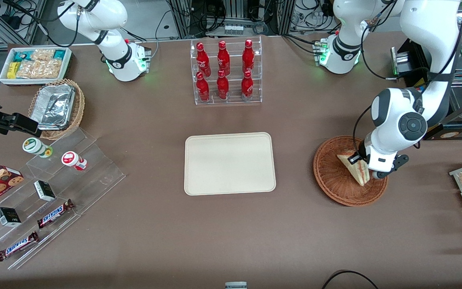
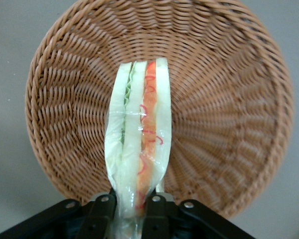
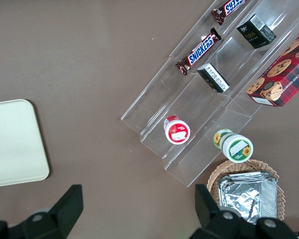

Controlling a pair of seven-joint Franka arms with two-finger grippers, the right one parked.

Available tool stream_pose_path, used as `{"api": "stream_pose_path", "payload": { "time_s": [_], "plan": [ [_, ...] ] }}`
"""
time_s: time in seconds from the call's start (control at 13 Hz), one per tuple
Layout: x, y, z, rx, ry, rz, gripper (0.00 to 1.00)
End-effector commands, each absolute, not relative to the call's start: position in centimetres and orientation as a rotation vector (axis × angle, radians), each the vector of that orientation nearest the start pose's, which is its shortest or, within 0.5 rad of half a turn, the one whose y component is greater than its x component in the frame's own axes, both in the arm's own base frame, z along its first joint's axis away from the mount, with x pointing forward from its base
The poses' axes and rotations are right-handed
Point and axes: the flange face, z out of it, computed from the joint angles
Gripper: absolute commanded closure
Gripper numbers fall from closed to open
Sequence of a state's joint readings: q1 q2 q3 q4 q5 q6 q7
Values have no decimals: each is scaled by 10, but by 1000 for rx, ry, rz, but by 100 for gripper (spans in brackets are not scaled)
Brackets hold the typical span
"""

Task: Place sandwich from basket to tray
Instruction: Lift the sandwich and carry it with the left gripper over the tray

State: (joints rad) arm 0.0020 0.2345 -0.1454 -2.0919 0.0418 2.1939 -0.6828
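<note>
Over the basket (image 1: 337,180), at the working arm's end of the bench (image 1: 223,233), the gripper (image 2: 134,206) is closed on the sandwich (image 2: 138,149), pinching one end of the wrapped wedge. Its filling edge shows red and green layers. Well apart from the basket, the tray (image 1: 229,163) lies flat in the middle of the bench.
</note>
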Motion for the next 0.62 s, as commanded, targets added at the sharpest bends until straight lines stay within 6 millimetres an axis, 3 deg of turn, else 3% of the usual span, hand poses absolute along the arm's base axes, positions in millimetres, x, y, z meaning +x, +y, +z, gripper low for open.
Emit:
{"api": "stream_pose_path", "payload": {
  "time_s": [0.0, 0.31, 0.54],
  "plan": [
    [565, -111, 335, -2986, -639, 212, 100],
    [555, -169, 346, -3047, -365, 202, 100],
    [539, -244, 353, -3066, -254, 190, 100]
  ]
}}
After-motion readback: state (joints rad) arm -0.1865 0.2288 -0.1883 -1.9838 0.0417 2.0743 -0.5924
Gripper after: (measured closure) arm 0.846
